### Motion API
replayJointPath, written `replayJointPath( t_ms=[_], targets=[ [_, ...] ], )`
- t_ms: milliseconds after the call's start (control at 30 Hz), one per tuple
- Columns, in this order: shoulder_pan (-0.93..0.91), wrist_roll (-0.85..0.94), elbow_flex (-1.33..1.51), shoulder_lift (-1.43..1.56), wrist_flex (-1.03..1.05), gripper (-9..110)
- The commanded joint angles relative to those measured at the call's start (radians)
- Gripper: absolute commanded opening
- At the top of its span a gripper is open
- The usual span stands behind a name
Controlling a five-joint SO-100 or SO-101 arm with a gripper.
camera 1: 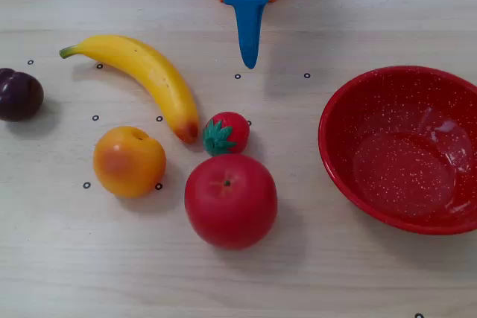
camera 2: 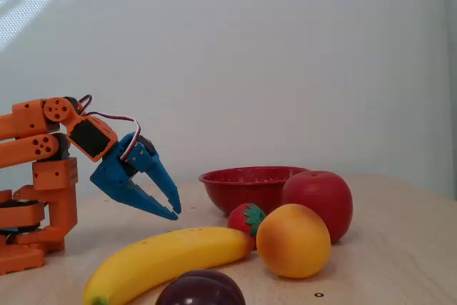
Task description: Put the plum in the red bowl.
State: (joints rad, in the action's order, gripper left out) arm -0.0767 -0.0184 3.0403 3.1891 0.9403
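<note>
Your gripper point(camera 2: 173, 206) hangs above the bench point(camera 1: 313, 273) with its blue jaws slightly parted and nothing between them. Take the banana point(camera 1: 145, 76) as your landmark: in the top-down fixed view the plum point(camera 1: 19, 94) sits well to its left at the picture's edge, apart from every other fruit. The red bowl point(camera 1: 335, 161) lies far to the banana's right, empty.

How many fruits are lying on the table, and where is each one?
5, none apparently hidden. In the top-down fixed view: plum far left, banana upper left, orange fruit below it, strawberry centre, apple below.
</note>
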Motion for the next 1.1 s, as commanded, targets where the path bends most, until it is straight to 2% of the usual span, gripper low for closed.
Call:
replayJointPath(
  t_ms=[0,533,733,1067],
  targets=[
    [-0.015,0.009,0.006,0.017,-0.011,0],
    [-0.015,0.009,0.006,0.017,-0.011,0],
    [0.040,0.075,0.006,0.017,-0.011,0],
    [0.011,0.025,-0.011,-0.069,-0.066,0]
  ],
)
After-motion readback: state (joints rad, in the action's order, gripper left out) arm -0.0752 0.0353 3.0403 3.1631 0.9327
